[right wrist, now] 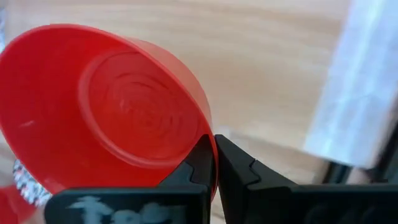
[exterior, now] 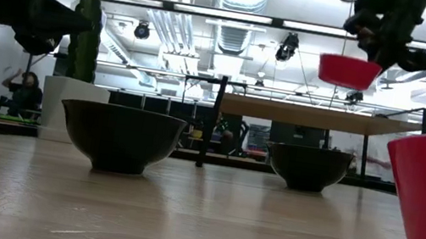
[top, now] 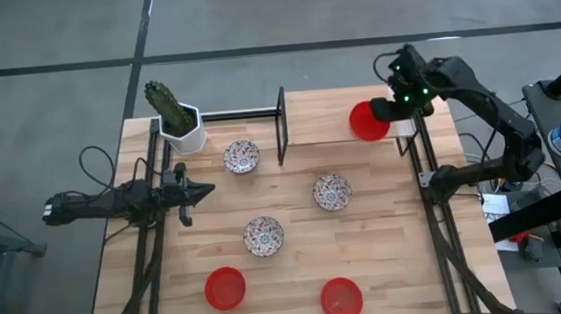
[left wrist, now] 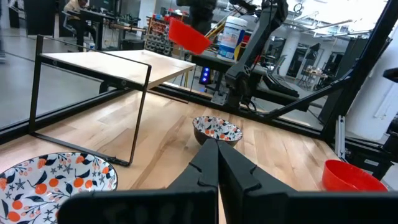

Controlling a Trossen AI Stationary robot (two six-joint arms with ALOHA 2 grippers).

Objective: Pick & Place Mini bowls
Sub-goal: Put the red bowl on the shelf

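Gripping a red mini bowl (top: 366, 121) by its rim, right gripper (top: 394, 108) clenched, high over the raised wooden shelf (top: 322, 116) at the table's far right; bowl hanging just left of the fingers in the high view, well clear of the surface in the low view (exterior: 349, 72). In the right wrist view, rim pinched between the two dark fingertips (right wrist: 202, 163), bowl (right wrist: 106, 106) tipped with its inside turned toward the camera.

Waiting at the table's left edge, left gripper (top: 203, 191) shut on nothing, fingers pressed together and pointing across the wooden table (top: 387, 239).

Relative to the left gripper: one floral mini bowl (top: 242, 157) just ahead and toward the far side, another (top: 264, 236) ahead and toward the near side, a third (top: 331, 192) farther ahead, roughly straight along the fingers. Two more red mini bowls near the front edge, one (top: 225, 288) closer to the left gripper, one (top: 341, 300) farther toward the right. All five well below and well apart from the right gripper.

Standing near the far left corner, just beyond the left arm, a white pot with a cactus (top: 177, 117).
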